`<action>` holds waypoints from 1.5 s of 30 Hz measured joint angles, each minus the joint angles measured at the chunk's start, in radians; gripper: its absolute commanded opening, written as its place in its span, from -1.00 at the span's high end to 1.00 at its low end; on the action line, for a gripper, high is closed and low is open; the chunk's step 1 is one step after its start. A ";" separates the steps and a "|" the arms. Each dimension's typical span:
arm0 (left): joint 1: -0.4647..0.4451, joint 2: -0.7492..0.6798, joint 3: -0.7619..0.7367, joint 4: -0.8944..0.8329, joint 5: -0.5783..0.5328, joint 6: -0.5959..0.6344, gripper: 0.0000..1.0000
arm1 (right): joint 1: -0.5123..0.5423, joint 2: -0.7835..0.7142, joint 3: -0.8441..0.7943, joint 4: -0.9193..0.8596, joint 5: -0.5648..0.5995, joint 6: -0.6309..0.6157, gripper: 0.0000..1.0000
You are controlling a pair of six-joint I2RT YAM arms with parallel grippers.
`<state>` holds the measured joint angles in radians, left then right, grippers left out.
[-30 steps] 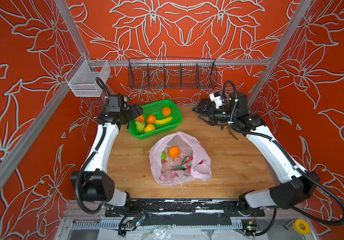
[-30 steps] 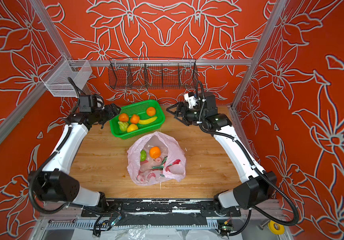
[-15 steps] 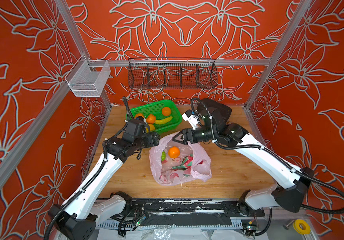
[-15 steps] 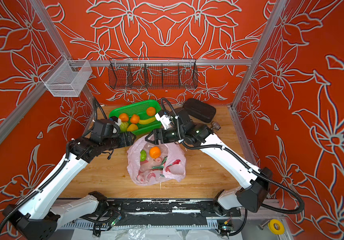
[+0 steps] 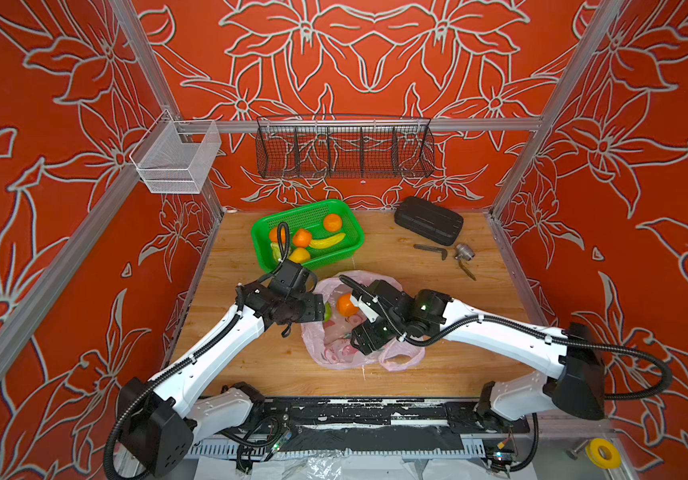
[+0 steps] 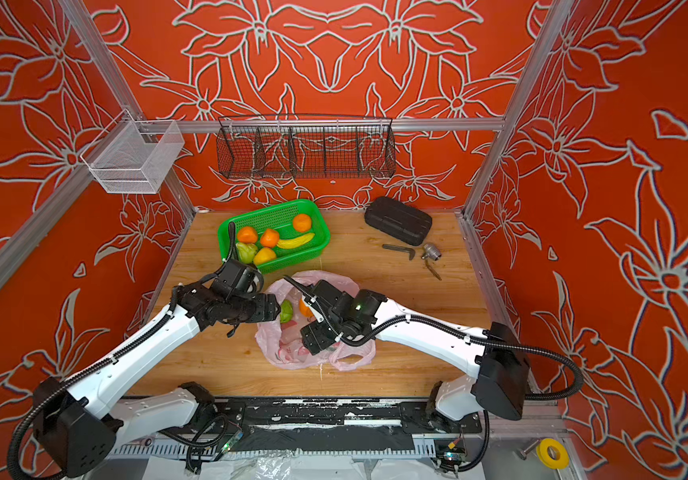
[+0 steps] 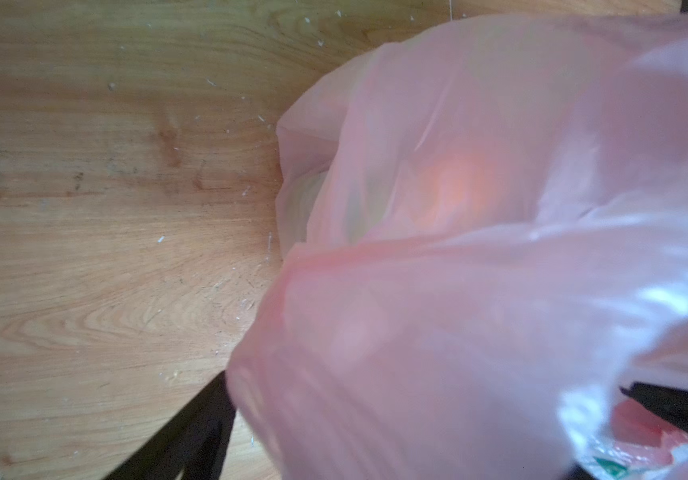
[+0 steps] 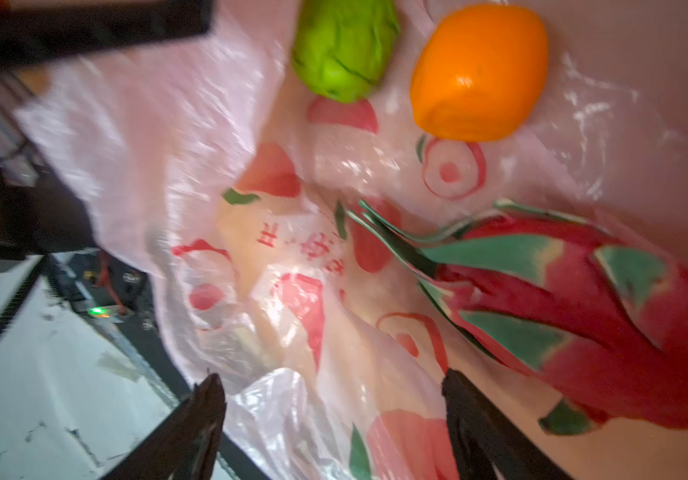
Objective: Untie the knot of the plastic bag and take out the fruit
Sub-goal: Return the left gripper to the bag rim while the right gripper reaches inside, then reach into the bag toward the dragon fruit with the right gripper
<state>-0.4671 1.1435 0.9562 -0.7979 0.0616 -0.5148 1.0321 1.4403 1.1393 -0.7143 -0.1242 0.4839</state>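
Observation:
The pink plastic bag point(image 5: 334, 353) point(image 6: 288, 353) lies in the middle of the table with its mouth gaping; the knot is out of view. Inside it lie three fruit: an orange point(image 8: 479, 70) point(image 5: 345, 304), a knobbly green one point(image 8: 346, 50) point(image 6: 287, 311) and a dragon fruit point(image 8: 583, 316). My left gripper point(image 7: 450, 424) point(image 5: 321, 311) is open at the bag's left edge, with pink film bulging between its fingers point(image 7: 205, 432). My right gripper point(image 8: 334, 399) point(image 5: 365, 345) hangs open over the bag's near rim, its fingers point(image 8: 471, 415) straddling crinkled film beside the dragon fruit.
A green basket point(image 5: 259, 241) behind the bag holds oranges, a banana point(image 5: 328, 241) and other fruit. A black case point(image 5: 428, 220) and small metal tools point(image 5: 431, 250) lie at the back right. Wire baskets point(image 5: 344, 151) hang on the back wall.
Both arms have swung forward from the back of the table, and both grippers now sit at the bag. The bag and its fruit have stayed put.

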 measured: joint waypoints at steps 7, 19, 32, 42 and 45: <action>-0.038 -0.006 -0.043 0.053 0.078 -0.029 -0.68 | 0.000 -0.023 -0.145 -0.031 0.059 0.082 -0.72; -0.109 0.013 -0.044 0.124 0.143 -0.075 -0.44 | -0.045 -0.153 -0.160 0.004 0.171 0.309 -0.85; -0.131 0.068 -0.002 0.130 0.151 -0.093 -0.35 | -0.147 -0.062 -0.151 0.043 0.201 0.677 -0.85; -0.135 0.068 0.030 0.121 0.122 -0.079 -0.35 | -0.147 0.061 -0.117 0.068 0.225 0.834 -0.94; -0.135 0.068 0.050 0.114 0.107 -0.064 -0.35 | -0.148 0.061 -0.125 0.123 0.234 0.882 -0.94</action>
<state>-0.6025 1.2114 1.0065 -0.6834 0.1688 -0.5793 0.8845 1.5017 1.0142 -0.5915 0.1097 1.3663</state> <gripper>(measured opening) 0.675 0.971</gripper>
